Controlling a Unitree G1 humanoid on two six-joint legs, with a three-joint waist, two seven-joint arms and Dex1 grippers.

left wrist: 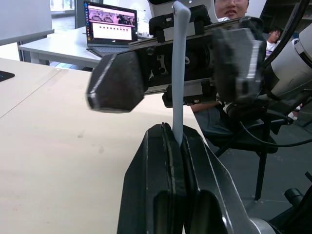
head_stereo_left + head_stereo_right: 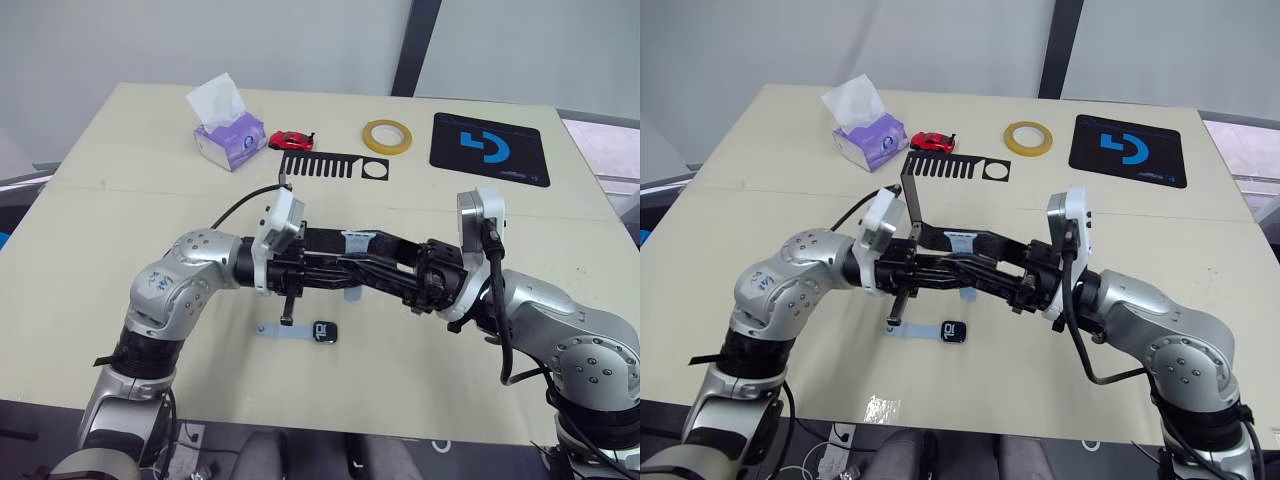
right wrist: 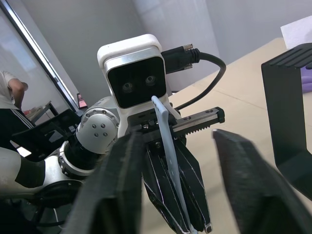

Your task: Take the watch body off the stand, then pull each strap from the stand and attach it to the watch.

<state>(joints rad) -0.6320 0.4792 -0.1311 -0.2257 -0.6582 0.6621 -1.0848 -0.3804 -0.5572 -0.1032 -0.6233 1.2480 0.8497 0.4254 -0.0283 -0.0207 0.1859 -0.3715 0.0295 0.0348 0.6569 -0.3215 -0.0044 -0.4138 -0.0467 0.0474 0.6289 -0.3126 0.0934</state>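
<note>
Left eye view: the stand [image 2: 332, 165] sits in the upper centre, on the table [image 2: 120, 160]. The left gripper [image 2: 352, 262] and right gripper [image 2: 385, 272] meet nose to nose at frame centre. The second strap [image 2: 355, 243] crosses them. The watch body [image 2: 325, 331] lies below centre with the first strap [image 2: 280, 332] touching its left edge.

Right eye view: same arrangement; both arms appear about equally distant from the watch body.

Left wrist view: the left jaws are closed on the second strap, long axis running up the frame.

Right wrist view: the right jaws stand part open, straddling the strap; the strap lies between them, untouched.
</note>
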